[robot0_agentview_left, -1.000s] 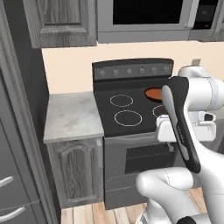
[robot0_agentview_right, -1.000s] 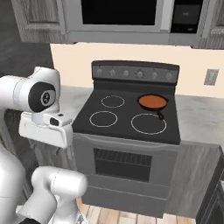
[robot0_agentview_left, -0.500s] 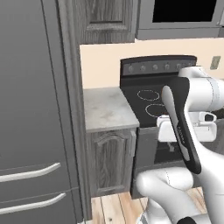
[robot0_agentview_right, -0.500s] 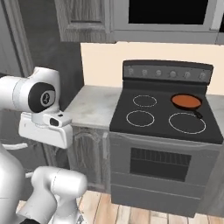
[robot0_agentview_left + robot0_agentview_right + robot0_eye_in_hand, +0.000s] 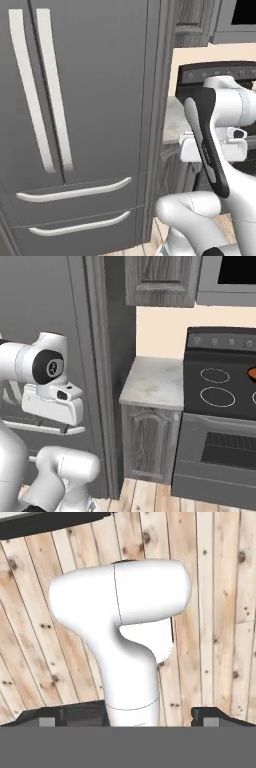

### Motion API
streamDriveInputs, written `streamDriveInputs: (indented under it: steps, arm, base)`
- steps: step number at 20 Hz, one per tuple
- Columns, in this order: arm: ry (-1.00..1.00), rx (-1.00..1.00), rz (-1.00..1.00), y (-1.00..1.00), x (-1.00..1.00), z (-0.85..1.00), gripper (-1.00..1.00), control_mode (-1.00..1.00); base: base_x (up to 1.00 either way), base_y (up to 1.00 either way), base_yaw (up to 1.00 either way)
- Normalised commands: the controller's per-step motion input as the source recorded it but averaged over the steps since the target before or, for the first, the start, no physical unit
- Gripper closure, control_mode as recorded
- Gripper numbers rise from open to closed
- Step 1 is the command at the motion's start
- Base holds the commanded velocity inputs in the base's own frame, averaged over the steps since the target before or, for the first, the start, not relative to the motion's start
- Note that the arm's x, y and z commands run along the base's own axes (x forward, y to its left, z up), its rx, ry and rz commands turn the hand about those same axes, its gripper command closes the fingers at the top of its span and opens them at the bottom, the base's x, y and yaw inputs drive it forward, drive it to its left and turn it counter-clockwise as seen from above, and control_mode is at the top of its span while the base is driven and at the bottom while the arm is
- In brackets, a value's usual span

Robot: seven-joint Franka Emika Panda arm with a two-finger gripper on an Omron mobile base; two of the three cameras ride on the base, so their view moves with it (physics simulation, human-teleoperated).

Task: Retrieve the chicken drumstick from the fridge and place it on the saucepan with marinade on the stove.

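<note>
The tall grey fridge (image 5: 100, 90) stands with both doors shut, its pale handles (image 5: 54, 95) upright and two drawers below. The chicken drumstick is hidden. The black stove (image 5: 220, 383) lies to the right past a counter. An orange-red sliver of the saucepan (image 5: 252, 373) with its marinade shows at the picture's right edge. My gripper (image 5: 128, 716) is open and holds nothing. It points down at the wooden floor, tucked close to the arm, right of the fridge doors.
A grey stone counter (image 5: 155, 381) over a cabinet door sits between fridge and stove. An upper cabinet (image 5: 160, 278) and a microwave (image 5: 230, 276) hang above. The wood floor (image 5: 145, 496) runs in front of them.
The base has driven left, so the left base view swung from the stove to the fridge front. The arm keeps the same tucked pose and the gripper stays open.
</note>
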Motion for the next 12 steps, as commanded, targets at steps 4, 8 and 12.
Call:
streamDriveInputs:
  steps: [4, 8, 12]
  arm:
    - [0.0, 0.0, 0.0, 0.0, 0.0, 0.0, -1.0, 1.0]
    - [0.0, 0.0, 0.0, 0.0, 0.0, 0.0, -1.0, 1.0]
    - [0.0, 0.0, 0.0, 0.0, 0.0, 0.0, -1.0, 1.0]
  base:
    - [-0.15, 1.0, 0.0]
    - [-0.16, 0.96, 0.0]
    - [-0.04, 0.48, 0.0]
